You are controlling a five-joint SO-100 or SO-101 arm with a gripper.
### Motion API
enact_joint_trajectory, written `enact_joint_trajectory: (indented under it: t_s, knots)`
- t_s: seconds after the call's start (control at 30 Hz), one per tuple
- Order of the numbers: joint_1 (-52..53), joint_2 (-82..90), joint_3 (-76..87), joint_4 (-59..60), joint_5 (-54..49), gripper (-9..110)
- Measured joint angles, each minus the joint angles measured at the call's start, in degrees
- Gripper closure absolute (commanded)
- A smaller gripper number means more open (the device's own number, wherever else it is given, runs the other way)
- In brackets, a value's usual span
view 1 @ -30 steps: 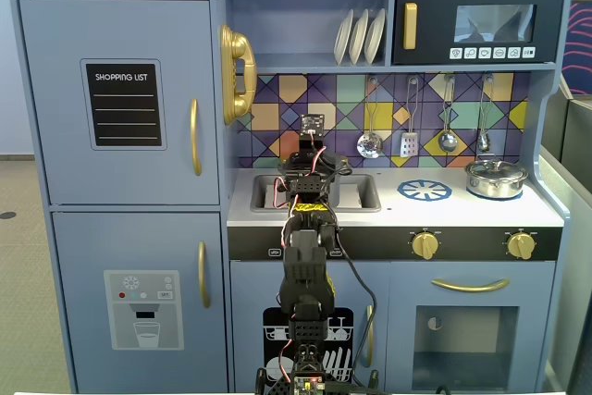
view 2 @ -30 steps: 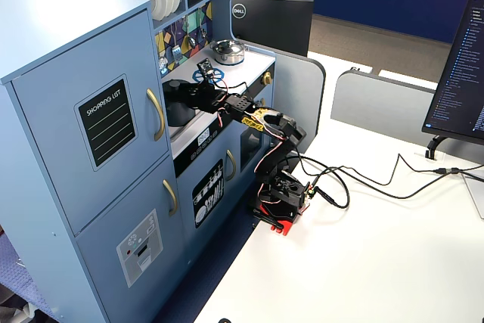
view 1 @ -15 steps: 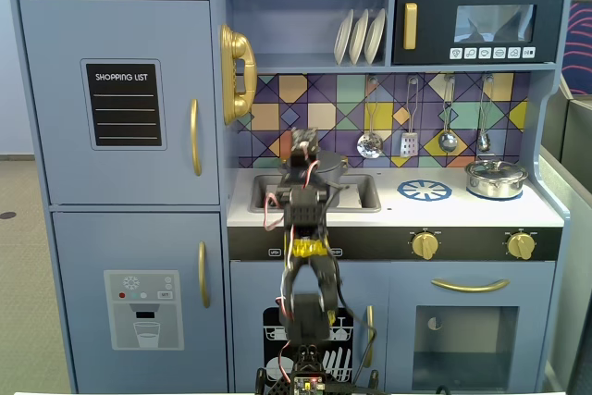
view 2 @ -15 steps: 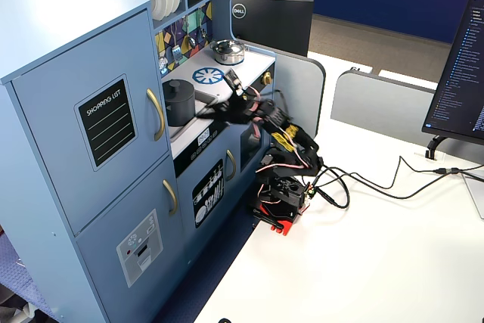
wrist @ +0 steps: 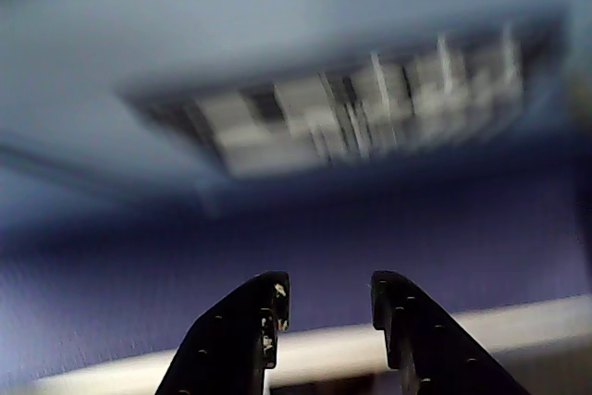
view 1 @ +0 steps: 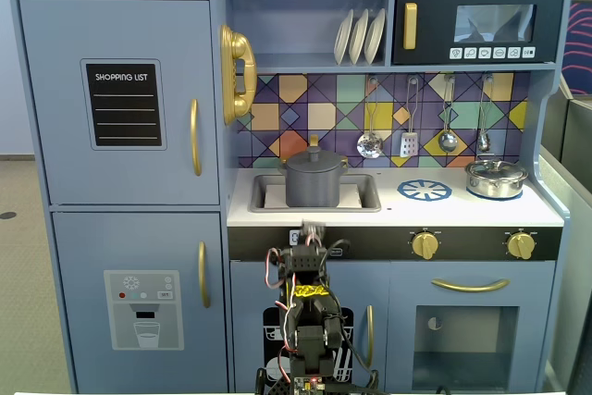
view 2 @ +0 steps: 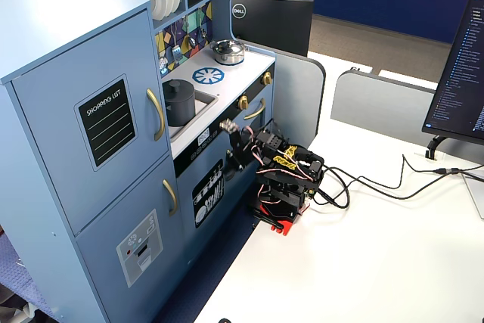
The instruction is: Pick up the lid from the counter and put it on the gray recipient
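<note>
The lid (view 1: 314, 158), centre frame, sits on the gray recipient (view 1: 314, 187); it looks light and stiff, best gripped by its knob. Jaws are spread, empty.

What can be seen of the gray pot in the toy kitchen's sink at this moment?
The gray pot is a matte dark gray cylinder with straight sides and small side handles. It stands upright in the sink, left of the blue burner print. Its lid, the same dark gray with a small central knob, sits flat on top, closing it. Nothing else touches it; the gripper is folded back below the counter, empty. In another fixed view it shows the same.
</note>
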Motion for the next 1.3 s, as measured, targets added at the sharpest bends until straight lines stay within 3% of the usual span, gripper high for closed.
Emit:
enact_joint_trajectory:
  t_s: [0.53, 1.3]
  knots:
    - [6.0, 5.4, 6.1, 12.7, -3.5, 98]
    - [5.8, 6.4, 6.2, 13.3, -7.9, 97]
